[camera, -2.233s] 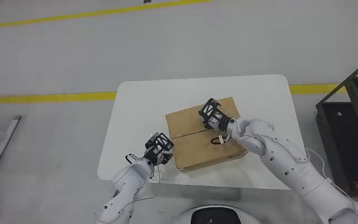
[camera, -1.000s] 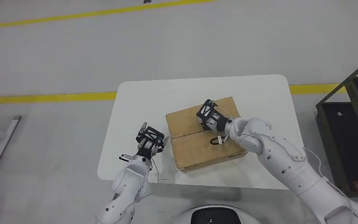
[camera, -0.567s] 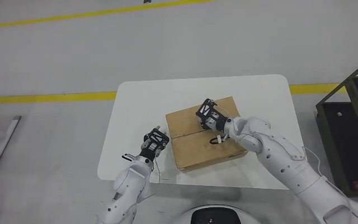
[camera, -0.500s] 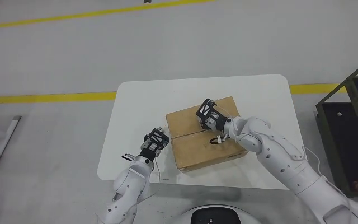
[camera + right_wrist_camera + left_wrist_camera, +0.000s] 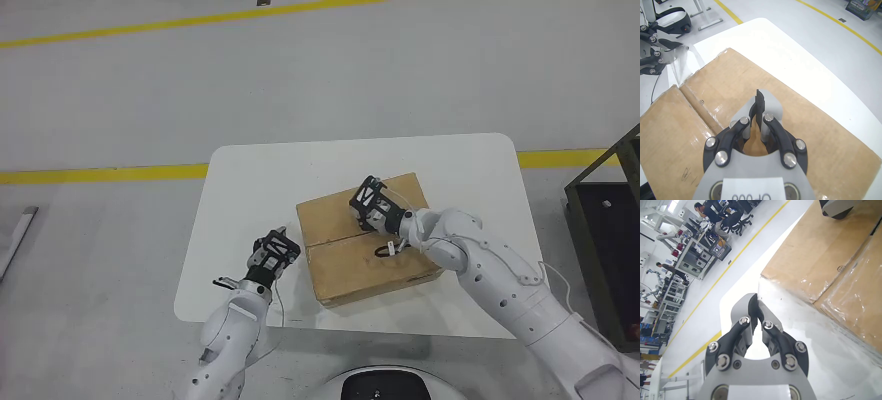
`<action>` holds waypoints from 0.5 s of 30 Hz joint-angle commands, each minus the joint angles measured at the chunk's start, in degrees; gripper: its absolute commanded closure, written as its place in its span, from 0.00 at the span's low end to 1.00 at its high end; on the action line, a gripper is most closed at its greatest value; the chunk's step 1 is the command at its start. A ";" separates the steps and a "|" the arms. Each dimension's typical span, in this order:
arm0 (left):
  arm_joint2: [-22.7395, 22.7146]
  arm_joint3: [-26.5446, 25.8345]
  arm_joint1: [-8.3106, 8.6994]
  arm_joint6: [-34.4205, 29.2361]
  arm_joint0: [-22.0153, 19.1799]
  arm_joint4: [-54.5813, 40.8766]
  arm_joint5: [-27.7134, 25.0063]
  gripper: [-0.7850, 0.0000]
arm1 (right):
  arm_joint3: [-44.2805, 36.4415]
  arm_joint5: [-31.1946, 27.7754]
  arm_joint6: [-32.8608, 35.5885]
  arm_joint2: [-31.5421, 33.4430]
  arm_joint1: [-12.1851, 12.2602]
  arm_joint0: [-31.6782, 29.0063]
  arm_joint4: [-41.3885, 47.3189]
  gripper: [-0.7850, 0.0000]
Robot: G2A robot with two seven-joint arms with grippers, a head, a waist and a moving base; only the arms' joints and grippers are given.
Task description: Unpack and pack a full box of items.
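Observation:
A closed cardboard box (image 5: 350,262) lies on the white table (image 5: 450,165), its two top flaps meeting in a seam under clear tape. My left gripper (image 5: 277,240) sits just off the box's left end, shut on a strip of the clear tape (image 5: 791,308) that stretches from its fingertips (image 5: 753,300) to the seam's end on the box (image 5: 810,256). In the right wrist view that gripper (image 5: 668,47) holds the tape (image 5: 680,62) lifted off the box corner. My right gripper (image 5: 365,197) (image 5: 758,102) hovers shut and empty over the box top (image 5: 810,132).
The table has bare room behind the box and on both sides. A dark metal rack (image 5: 605,230) stands off the table's right side. A yellow floor line (image 5: 100,173) runs behind the table.
The left gripper backed away from the box's left end with its fingers apart, then moved up with them shut. The right gripper barely shifted over the box top.

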 commanded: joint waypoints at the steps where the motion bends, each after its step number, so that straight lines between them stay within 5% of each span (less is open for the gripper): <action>1: -0.35 -1.53 0.01 0.01 0.48 0.35 -0.09 1.00 | 0.12 -0.07 0.03 0.09 -0.03 0.06 -0.08 1.00; 9: -0.18 -6.49 0.14 -0.51 2.21 7.00 -1.07 0.96 | 0.46 -0.59 0.43 0.16 -0.22 0.15 -0.28 1.00; 12: 0.01 -7.06 0.05 -0.99 2.42 9.23 -0.34 0.51 | 0.53 -0.80 0.45 0.00 -0.34 0.18 -0.31 1.00; 14: 0.01 -7.44 -0.06 -1.54 2.41 10.03 0.36 0.02 | 0.59 -0.95 0.53 -0.03 -0.41 0.24 -0.29 1.00; 15: 0.03 -7.63 -0.12 -1.70 2.39 10.49 0.85 0.05 | 0.62 -1.01 0.54 -0.03 -0.44 0.26 -0.31 1.00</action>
